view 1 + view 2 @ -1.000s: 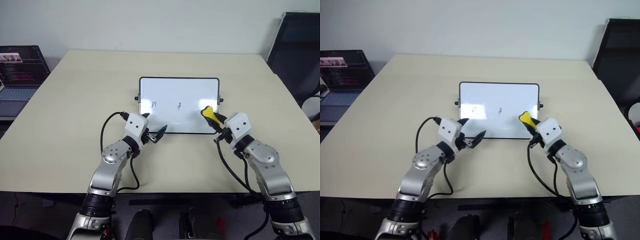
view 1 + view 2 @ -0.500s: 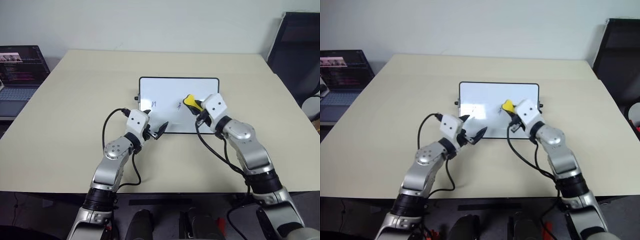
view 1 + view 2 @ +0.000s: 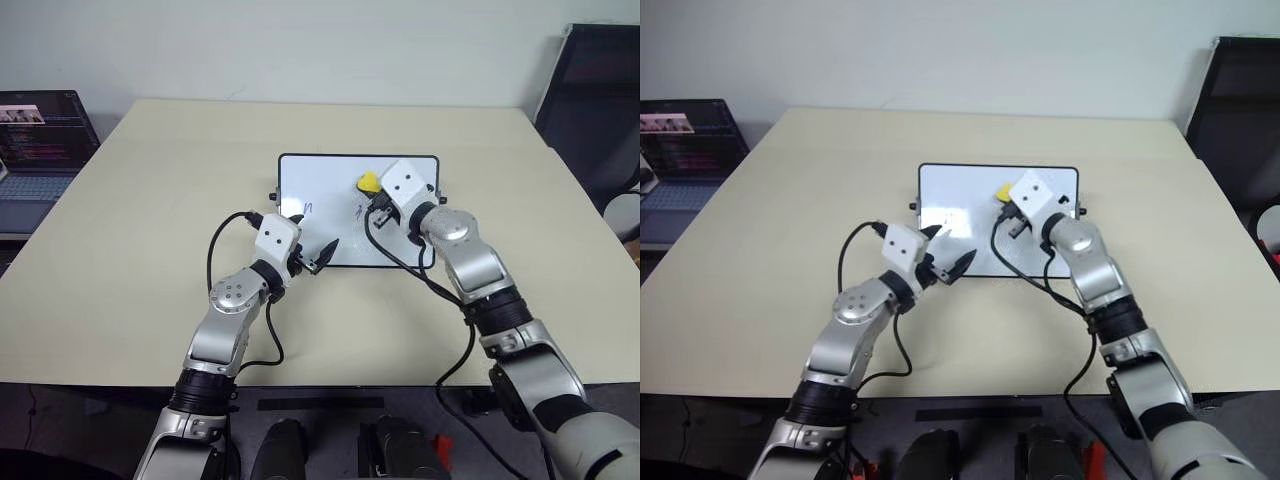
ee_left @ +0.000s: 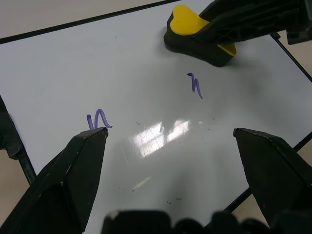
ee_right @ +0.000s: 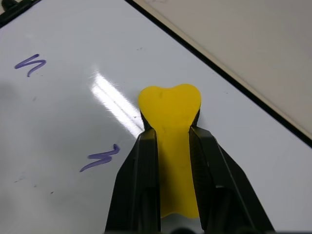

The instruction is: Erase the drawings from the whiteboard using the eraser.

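- Whiteboard (image 3: 330, 200): lies flat on the beige table (image 3: 150, 230), long axis running left to right across the table, black frame all round.
- Eraser (image 5: 169, 122): yellow block with a black underside, clamped between the two black fingers (image 5: 141, 190) of the right gripper (image 5: 170, 141). Its long axis runs along the fingers, and its broad rounded end points away from the wrist, jutting past the fingertips.
- Eraser, position: in the left wrist view its black underside (image 4: 195, 46) appears to rest on the board surface near the far edge, right of centre.
- Drawings: an "n"-like purple mark (image 4: 97, 118) lies toward the board's left side; a short purple squiggle (image 4: 196, 84) lies near the centre, just beside the eraser but apart from it.
- Left gripper (image 3: 312, 256): fingers spread wide, holding nothing, poised over the board's near left corner.
- Hidden or unclear: the right gripper's body covers part of the board's right half in the head views. A laptop (image 3: 35, 140) is cut off at the left edge.
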You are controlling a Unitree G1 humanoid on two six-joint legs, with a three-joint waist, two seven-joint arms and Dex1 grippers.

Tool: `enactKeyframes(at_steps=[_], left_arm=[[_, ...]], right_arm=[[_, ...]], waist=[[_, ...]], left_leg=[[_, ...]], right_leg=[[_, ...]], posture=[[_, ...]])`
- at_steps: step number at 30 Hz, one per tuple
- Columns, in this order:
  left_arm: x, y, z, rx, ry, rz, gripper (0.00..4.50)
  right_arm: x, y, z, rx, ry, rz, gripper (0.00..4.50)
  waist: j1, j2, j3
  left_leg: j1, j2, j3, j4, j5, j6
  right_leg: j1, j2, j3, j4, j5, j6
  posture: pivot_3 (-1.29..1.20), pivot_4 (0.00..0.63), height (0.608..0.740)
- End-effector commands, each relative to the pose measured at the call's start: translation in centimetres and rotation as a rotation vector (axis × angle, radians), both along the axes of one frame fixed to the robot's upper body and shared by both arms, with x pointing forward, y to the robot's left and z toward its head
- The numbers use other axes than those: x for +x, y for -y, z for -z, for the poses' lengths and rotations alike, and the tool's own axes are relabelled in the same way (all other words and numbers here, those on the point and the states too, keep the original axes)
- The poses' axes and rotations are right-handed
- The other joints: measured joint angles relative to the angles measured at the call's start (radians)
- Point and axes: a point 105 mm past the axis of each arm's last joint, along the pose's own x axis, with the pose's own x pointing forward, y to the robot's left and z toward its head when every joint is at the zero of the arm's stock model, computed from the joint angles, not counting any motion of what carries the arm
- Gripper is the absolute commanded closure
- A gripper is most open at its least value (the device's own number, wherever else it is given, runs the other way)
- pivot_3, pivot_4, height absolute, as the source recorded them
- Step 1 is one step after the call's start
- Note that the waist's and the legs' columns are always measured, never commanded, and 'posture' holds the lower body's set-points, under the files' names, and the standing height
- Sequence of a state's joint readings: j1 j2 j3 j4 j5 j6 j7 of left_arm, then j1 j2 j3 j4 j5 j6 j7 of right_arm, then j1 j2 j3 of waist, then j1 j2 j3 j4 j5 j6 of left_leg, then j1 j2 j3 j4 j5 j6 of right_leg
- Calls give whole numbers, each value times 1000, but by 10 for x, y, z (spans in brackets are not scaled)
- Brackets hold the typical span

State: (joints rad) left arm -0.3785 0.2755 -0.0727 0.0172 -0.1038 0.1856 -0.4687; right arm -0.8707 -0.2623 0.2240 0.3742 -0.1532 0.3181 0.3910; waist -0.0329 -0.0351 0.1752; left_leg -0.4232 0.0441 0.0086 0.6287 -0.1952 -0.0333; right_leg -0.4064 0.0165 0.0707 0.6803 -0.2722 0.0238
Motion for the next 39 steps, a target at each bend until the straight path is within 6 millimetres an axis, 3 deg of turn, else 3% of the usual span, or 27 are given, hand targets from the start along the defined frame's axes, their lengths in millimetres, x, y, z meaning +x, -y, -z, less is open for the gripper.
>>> enactKeyframes(at_steps=[1,7,14,18,24,30,34,39], left_arm=[[-2,1,-11,-13,47,3,0],[-2,-5,-10,-14,46,-22,0],[-4,-15,-5,-18,32,-58,0],[-4,-18,-4,-23,29,-69,0],[-4,-17,-4,-25,26,-65,0],[-4,-12,-5,-27,27,-51,0],[-4,-12,-5,-23,29,-47,0],[-5,-14,-6,-20,30,-51,0]], right_arm=[[5,3,-3,-45,6,37,3838],[-9,-1,21,-78,-57,-1,3838],[-43,-8,75,-206,-163,-95,3838],[-55,-6,87,-245,-185,-122,3838],[-50,8,69,-209,-140,-72,3838],[-26,14,25,-113,10,14,3838],[-13,3,8,-95,59,21,3838],[-5,-14,13,-126,40,2,3838]], waist=[[0,0,0],[0,0,-1],[-1,-1,-2],[-1,-1,-2],[0,-1,-2],[0,-1,-2],[0,-1,-2],[-7,-1,-2]], left_leg=[[0,0,0,0,0,0],[1,0,0,0,0,0],[3,0,0,0,0,0],[5,0,1,0,0,0],[5,0,1,0,0,0],[5,0,1,1,1,0],[5,0,3,0,0,0],[4,0,3,-2,0,0]], right_leg=[[0,0,0,0,0,0],[1,0,0,0,0,0],[2,0,0,0,-1,2],[4,0,0,1,-2,4],[4,0,0,0,-1,3],[3,0,1,0,-1,4],[2,0,1,0,-1,3],[1,0,1,0,0,1]], posture=[[0,150,740],[0,150,740],[0,150,740],[0,150,740],[0,150,740],[0,150,740],[0,150,740],[0,150,740]])
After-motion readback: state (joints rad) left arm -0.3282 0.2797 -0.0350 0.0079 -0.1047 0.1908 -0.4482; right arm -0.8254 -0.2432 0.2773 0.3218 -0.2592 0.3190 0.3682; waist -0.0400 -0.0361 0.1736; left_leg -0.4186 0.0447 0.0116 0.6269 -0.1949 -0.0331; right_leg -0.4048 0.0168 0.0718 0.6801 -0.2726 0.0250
